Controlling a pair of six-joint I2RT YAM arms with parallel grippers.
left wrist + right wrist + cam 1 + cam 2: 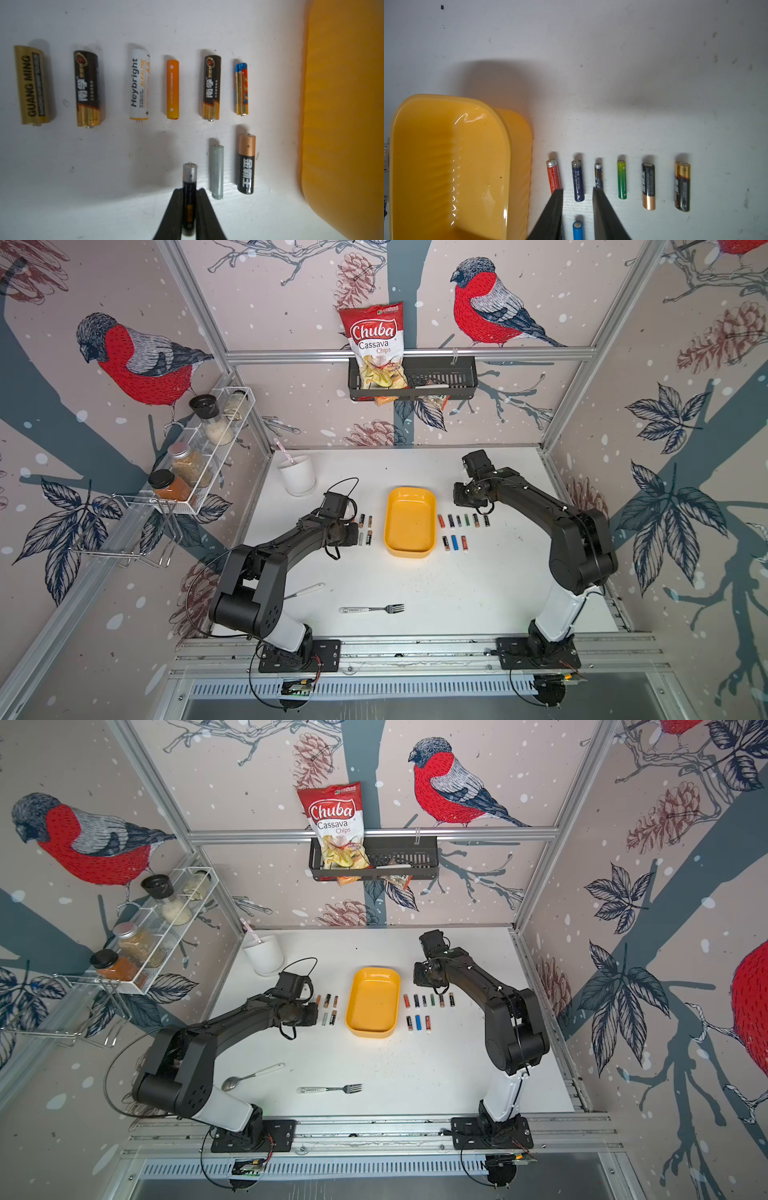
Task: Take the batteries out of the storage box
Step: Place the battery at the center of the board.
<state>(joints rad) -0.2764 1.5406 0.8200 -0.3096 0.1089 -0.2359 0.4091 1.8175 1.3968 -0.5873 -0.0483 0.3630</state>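
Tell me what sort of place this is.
Probably a lab robot cell dressed as a kitchen: aluminium frame, bird wallpaper, spice rack, two arms bolted to a rail.

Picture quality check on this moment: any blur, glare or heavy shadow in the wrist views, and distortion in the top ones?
Left wrist view: the Guang Ming battery is soft, the yellow box a blur. Right wrist view: sharp, with a glare streak inside the yellow box and soft shadows on the table. Both top views: evenly lit, frame posts splayed outward by the wide lens.
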